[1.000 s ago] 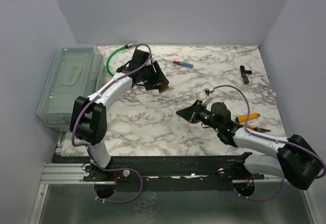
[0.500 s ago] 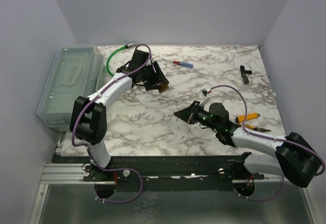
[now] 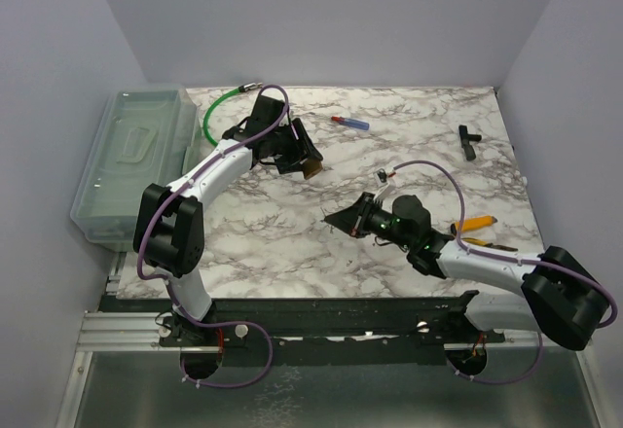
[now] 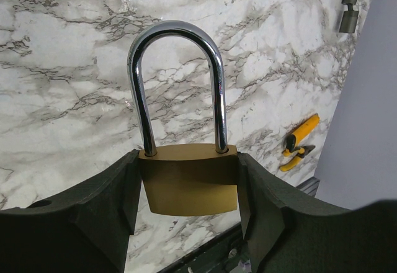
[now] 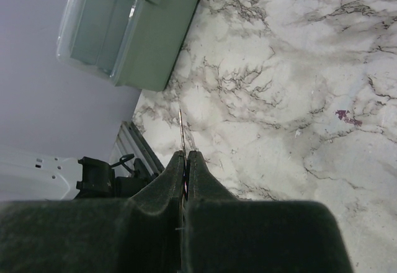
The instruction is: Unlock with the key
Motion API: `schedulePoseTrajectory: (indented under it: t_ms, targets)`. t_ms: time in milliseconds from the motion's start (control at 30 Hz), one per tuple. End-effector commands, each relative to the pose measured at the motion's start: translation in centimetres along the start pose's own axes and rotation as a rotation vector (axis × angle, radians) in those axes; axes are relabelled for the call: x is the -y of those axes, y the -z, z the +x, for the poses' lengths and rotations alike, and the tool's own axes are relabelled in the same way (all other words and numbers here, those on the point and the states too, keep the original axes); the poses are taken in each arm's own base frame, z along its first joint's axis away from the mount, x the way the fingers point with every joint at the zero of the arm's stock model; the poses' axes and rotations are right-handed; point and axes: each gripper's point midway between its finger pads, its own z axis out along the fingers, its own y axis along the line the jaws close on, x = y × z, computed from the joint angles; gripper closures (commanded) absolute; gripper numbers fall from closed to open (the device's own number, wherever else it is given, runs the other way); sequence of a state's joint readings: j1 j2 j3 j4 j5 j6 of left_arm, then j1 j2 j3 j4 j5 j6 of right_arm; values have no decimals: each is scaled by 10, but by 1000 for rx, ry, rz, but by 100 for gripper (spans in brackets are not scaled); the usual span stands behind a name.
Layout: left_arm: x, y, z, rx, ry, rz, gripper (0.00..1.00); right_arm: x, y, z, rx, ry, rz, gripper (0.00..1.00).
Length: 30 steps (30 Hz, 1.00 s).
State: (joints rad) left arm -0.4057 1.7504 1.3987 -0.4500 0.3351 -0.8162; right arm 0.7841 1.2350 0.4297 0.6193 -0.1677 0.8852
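In the left pincer point(image 4: 188, 187) a brass padlock point(image 4: 189, 195) is clamped by its body, shackle protruding; a thin key point(image 5: 181, 130) is pinched edge-on in the closed right pincer point(image 5: 184, 160), near the padlock, above the table point(image 3: 282, 243)

The key point(image 5: 182, 133) shows only as a thin edge-on sliver, its head hidden between the right fingers point(image 5: 161, 183), and the keyhole of the padlock point(image 4: 189, 186) is out of sight.
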Motion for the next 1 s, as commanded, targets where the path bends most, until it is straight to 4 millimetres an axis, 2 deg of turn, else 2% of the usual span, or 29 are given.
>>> schedulePoseTrajectory:
  t_ms: [0,367,533,800,967]
  targets:
    - [22,12,-9,24,-9,92,100,-14,-7,-11,37,32,-33,99]
    - [24,13,-8,25,-7,102,100,-11,-19,-15,45,19,-7,99]
    - [26,14,-8,23,-2,111,100,0,-31,-22,75,-2,58,99]
    - [27,13,-5,11,8,122,100,5,-53,-34,102,10,103,99]
    - [28,15,-5,12,8,127,100,18,-60,-40,128,15,176,99]
